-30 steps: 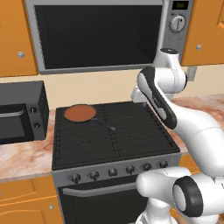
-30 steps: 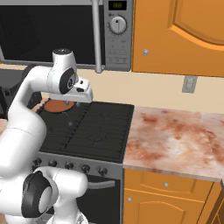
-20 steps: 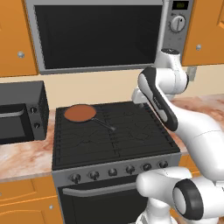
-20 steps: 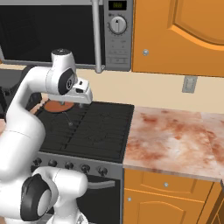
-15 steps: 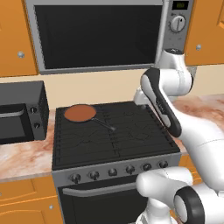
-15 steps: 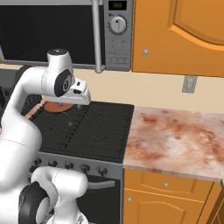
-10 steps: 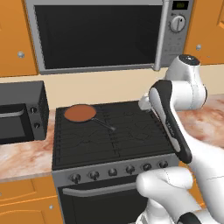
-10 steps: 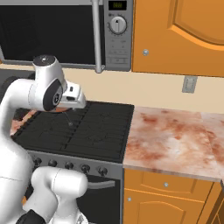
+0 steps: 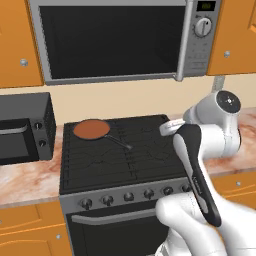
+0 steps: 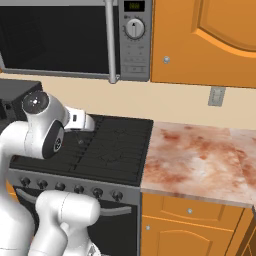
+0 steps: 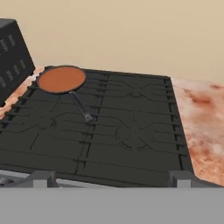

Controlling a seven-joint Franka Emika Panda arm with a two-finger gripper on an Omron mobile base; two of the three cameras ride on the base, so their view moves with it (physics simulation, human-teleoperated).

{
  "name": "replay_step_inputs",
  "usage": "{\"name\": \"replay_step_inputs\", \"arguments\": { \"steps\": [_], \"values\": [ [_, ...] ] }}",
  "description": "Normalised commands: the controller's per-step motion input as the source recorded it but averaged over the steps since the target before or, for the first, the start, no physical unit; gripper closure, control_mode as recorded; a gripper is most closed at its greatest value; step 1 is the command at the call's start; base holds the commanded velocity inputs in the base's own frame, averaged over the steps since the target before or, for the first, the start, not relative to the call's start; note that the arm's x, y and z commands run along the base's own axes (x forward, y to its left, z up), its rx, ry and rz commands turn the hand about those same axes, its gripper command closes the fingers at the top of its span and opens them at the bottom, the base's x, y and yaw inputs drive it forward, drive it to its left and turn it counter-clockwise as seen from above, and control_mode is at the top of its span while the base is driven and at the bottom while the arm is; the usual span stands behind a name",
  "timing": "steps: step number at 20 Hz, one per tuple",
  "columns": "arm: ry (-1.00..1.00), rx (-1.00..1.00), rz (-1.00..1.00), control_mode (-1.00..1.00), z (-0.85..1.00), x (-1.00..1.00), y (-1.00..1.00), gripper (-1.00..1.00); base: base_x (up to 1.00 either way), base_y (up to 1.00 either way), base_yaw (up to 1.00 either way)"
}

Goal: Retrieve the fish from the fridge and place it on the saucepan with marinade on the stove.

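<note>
So, biggest things first: the black cooktop range with black grates (image 9: 120, 150) takes up the middle of the left base view, a built-in grey microwave oven with a dark glass door (image 9: 120, 40) hangs above it at 12 o'clock, and a mottled pinkish stone counter (image 10: 200, 160) runs off at 3 o'clock of the stove in the right base view. A black countertop microwave (image 9: 22, 127) sits at 9 o'clock of the stove.

On the back-left burner is the shallow round dark saucepan with reddish-brown marinade (image 9: 91, 129). Its long thin black handle (image 11: 81, 107) points toward the middle of the cooktop, roughly 5 o'clock from the pan bowl in the hand view.

The white arm is folded up over the front-right side of the range, with the wrist above the right burners. From the hand camera the pan lies up at about 11 o'clock, well apart from the tool, so reaching it means going forward and left across the grates.

Two-finger gripper (image 10: 79, 121): I honestly can't tell how far apart the fingers are, since the tips aren't clear in any of the shots. Nothing visible in it either.

As for the small grey fish, I'd guess it's in the fridge, so the fetch part of the job looks not yet done.
</note>
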Motion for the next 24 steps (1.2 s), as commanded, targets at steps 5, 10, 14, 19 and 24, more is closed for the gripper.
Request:
{"name": "replay_step_inputs", "arguments": {
  "steps": [5, 10, 14, 19, 24],
  "values": [
    [0.0, 0.0, 0.0, -1.0, 0.0, 0.0, 0.0, -1.0, 0.0, 0.0, 0.0],
    [0.0, 0.0, 0.0, -1.0, 0.0, 0.0, 0.0, -1.0, 0.0, 0.0, 0.0],
    [0.02, 0.0, 0.0, 1.0, -0.03, -0.11, 0.0, -1.0, -0.15, 0.0, 0.01],
    [0.0, 0.0, 0.0, 1.0, 0.0, 0.0, 0.0, -1.0, -0.52, 0.66, 0.02],
    [0.0, 0.0, 0.0, 1.0, 0.0, 0.0, 0.0, -1.0, -0.3, 1.0, 0.0]
  ]
}}
